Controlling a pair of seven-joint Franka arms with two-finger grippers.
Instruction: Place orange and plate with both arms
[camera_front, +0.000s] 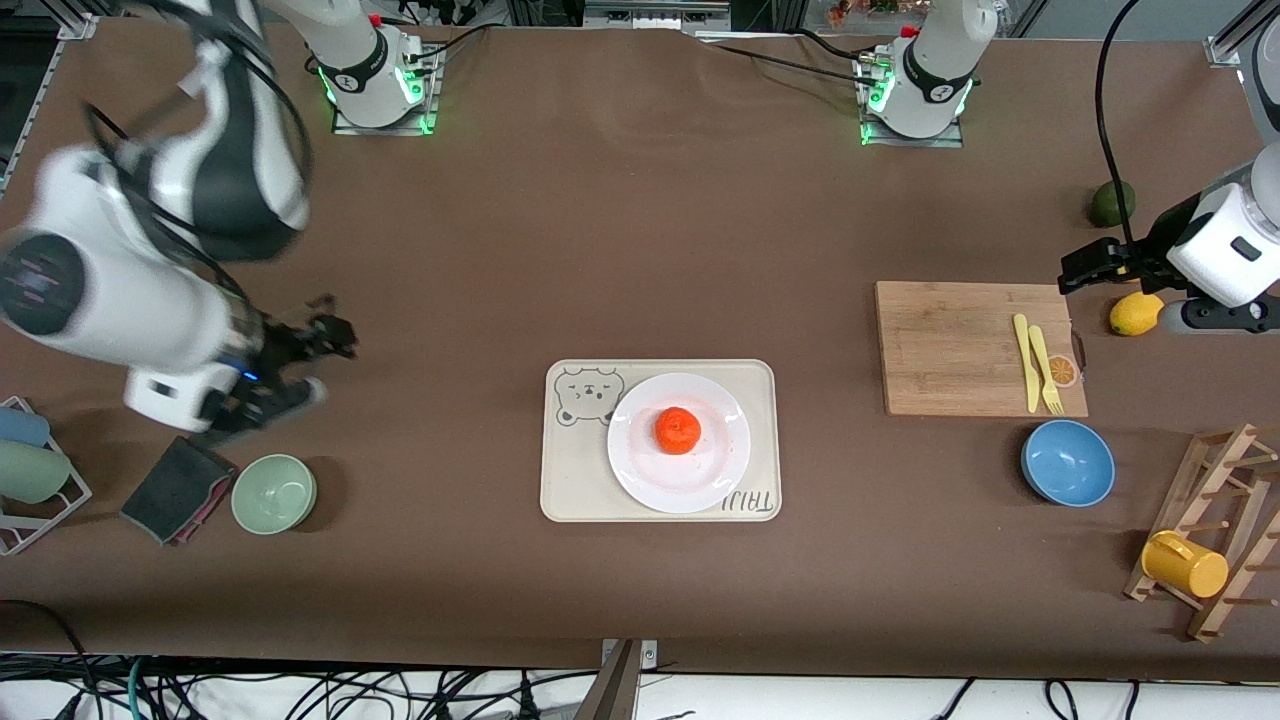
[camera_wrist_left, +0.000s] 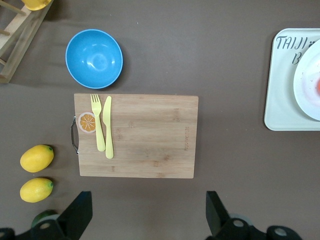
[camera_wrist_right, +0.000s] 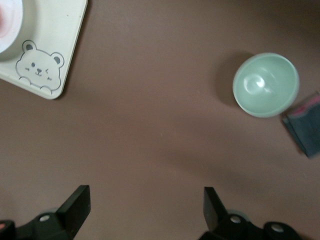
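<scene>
The orange (camera_front: 678, 430) sits in the middle of the plate (camera_front: 720, 480), and the plate rests on the beige tray (camera_front: 570, 480) near the middle of the surface, toward the edge nearest the front camera. Both are well apart from either hand.

The orange looks small, light and round, with a slightly yielding skin; it would likely roll if nudged, so a gentle pinch across its widest part from above seems the safest hold. The plate appears glossy, stiff and breakable, and probably slippery. Its shallow rim is the only part a two-finger hand can catch, best where the rim overhangs the tray, with the pinch kept level so the fruit does not slide off.

The left hand (camera_front: 1090, 265) hangs with its fingers (camera_wrist_left: 75, 215) spread wide and nothing between them, over the surface at the left arm's end, just beside the cutting board (camera_front: 960, 340) and a lemon (camera_front: 1135, 313). The wrist view shows the board below it and only the tray's corner and a slice of plate at the frame's edge.

The right hand (camera_front: 300, 365) is also spread and empty, over the right arm's end of the surface near the green bowl (camera_front: 274, 493) and a dark cloth (camera_front: 175, 490). Its wrist view catches the tray's bear-print corner (camera_wrist_right: 39, 70), so the plate lies toward the surface's middle from it.
</scene>
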